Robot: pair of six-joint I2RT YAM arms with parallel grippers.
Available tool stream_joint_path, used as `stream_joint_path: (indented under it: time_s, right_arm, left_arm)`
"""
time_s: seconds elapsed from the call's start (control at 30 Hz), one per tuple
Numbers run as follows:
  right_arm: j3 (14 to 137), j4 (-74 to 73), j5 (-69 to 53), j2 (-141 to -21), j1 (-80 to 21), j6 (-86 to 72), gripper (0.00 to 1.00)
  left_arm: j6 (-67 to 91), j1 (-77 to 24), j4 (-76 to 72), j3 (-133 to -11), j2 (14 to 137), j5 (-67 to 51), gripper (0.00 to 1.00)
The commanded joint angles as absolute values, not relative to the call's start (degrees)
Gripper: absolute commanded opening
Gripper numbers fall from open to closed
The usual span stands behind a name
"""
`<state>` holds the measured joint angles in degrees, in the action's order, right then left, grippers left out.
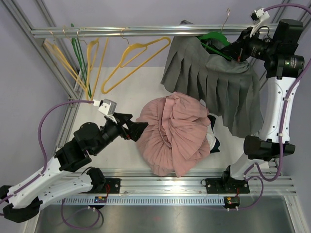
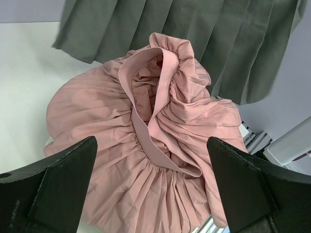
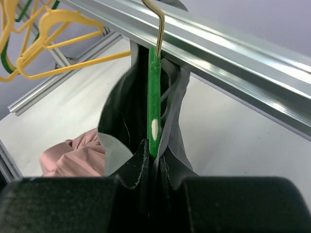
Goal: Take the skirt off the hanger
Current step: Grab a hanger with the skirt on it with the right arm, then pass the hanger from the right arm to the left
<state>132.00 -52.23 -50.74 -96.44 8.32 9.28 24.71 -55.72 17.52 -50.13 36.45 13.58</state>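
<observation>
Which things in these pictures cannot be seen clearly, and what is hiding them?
Top external: how the grey skirt is fastened to the green hanger; the right hand covers it.
Left wrist: near edge of the pink skirt; fingers of the left hand and the picture edge cut it off.
Top external: a dark item, mostly buried under the pink skirt.

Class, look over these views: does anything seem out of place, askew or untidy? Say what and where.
The pink skirt lies crumpled in a heap on the table, waistband twisted, not hung. Empty yellow hangers dangle at mixed angles from the rail. The grey skirt sits bunched on its green hanger.
</observation>
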Motion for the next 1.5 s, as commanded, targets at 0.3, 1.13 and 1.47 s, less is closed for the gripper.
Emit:
stream_joint_path:
  time_s: [0.3,1.13,1.47]
  right_arm:
    - [133.5,-47.9,-54.1,-89.3,9.0,23.1,0.0]
    - [111.3,-65.1,-55.7,-76.1,9.0,75.0,0.0]
    - [105.5,-63.9,-62.0,-71.5,9.0,82.3,0.0]
  left_arm:
    - [23.1,-55.6,15.9,-52.1,35.1,14.4,0.99]
    - [-22.3,-55.1,1.0,-72.1,61.8,-11.8,0.99]
    - [-26.2,-50.4,-5.9,-89.3,82.9,-27.3,0.83]
